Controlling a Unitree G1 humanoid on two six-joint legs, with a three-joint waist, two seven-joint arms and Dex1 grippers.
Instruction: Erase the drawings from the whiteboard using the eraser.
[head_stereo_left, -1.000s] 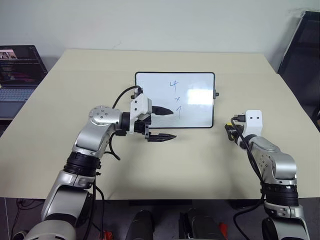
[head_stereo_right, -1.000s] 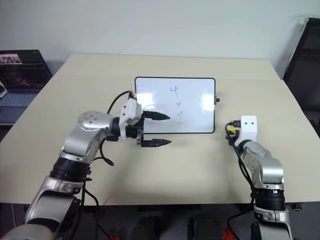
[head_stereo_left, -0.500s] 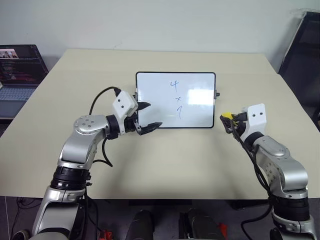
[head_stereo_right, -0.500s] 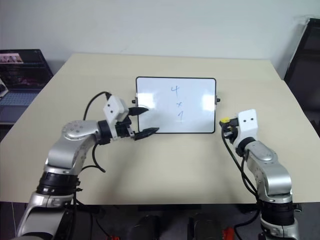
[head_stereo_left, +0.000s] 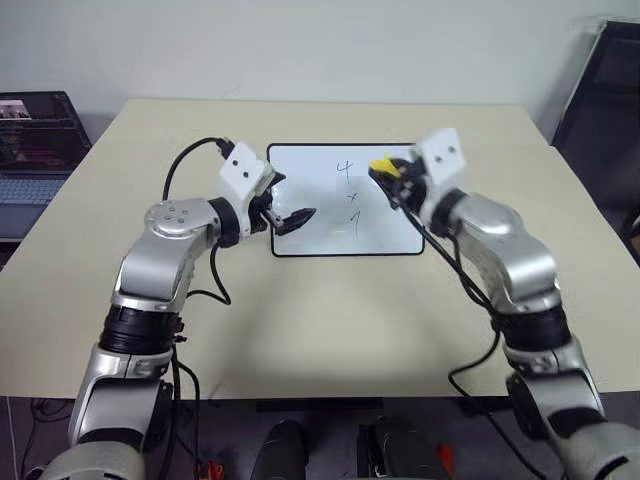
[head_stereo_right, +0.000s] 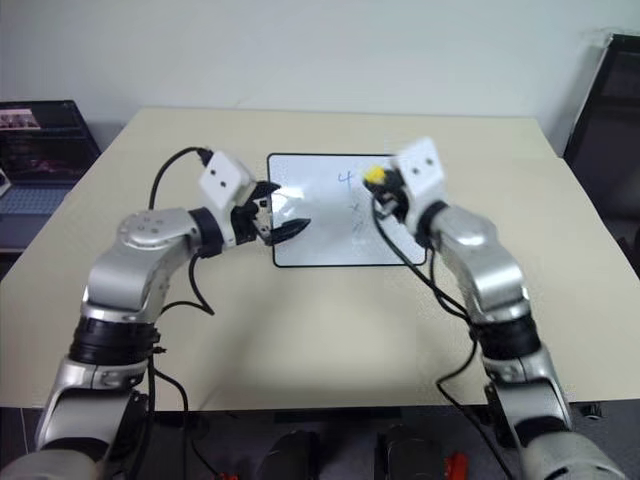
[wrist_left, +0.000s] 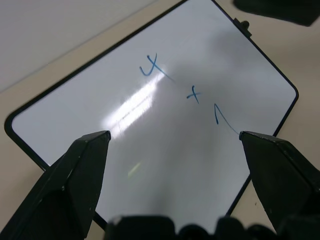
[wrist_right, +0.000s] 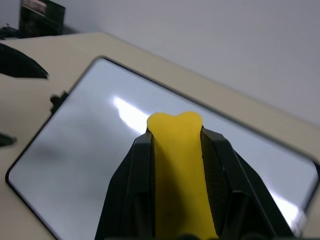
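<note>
The whiteboard (head_stereo_left: 345, 200) lies flat mid-table (head_stereo_left: 300, 320), long side running across. Its drawings (wrist_left: 192, 94), a "4", "x" and "7", run in a column down the middle. The right gripper (head_stereo_left: 385, 170) hovers over the board's upper right, pinching the yellow eraser (wrist_right: 177, 165), which sticks out lengthwise past the fingertips toward the board; its underside is hidden. The left gripper (head_stereo_left: 290, 218) hangs over the board's left edge, fingers (wrist_left: 75, 175) spread wide, holding nothing. A laptop (head_stereo_left: 35, 150) is cut off at the left.
</note>
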